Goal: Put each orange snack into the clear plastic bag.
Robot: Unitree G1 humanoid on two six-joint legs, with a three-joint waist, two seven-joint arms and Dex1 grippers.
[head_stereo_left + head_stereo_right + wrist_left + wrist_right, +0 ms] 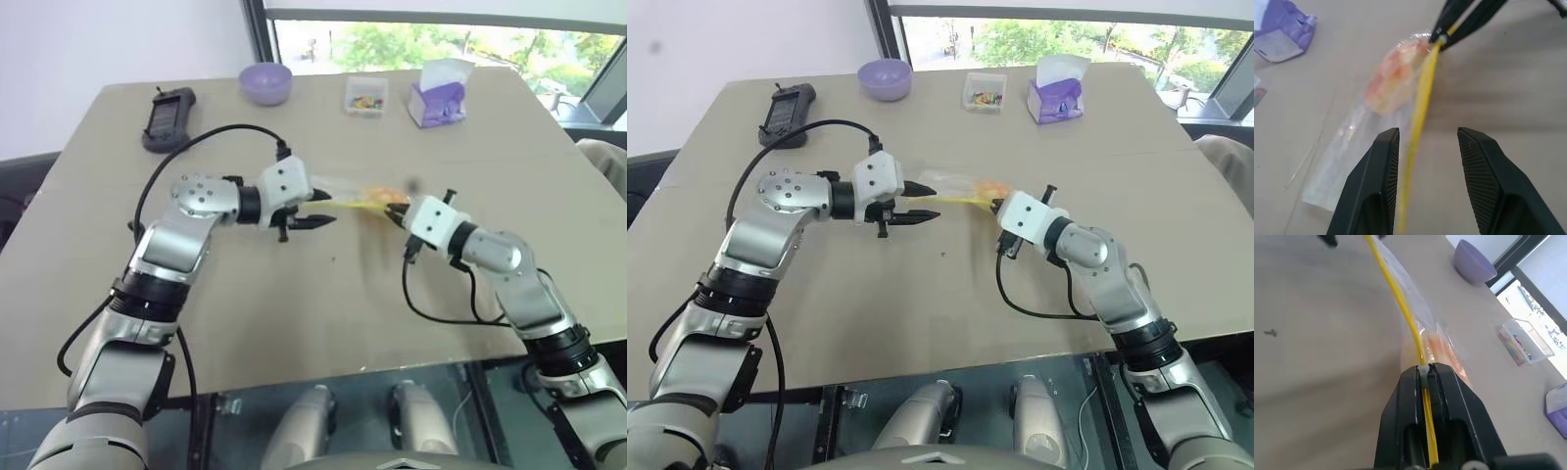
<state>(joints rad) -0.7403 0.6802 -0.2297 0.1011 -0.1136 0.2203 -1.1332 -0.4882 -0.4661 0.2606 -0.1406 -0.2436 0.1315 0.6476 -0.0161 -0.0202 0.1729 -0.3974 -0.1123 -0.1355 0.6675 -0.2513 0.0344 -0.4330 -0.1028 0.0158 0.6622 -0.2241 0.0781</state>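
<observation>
The orange snack (1393, 78) sits inside the clear plastic bag (1347, 161) (sealing remains, I judge); my right gripper (1425, 369) pinches its yellow strip, my left gripper (1427, 142) gapes.

Between the 2 arms the clear plastic bag (955, 191) hangs stretched above the table (921, 313), barring the middle. The near half of the tabletop lies bare. Along the far edge stand a handheld device (787, 113), purple bowl (885, 78), small clear box (986, 93) and tissue pack (1056, 90), with gaps between them.
</observation>
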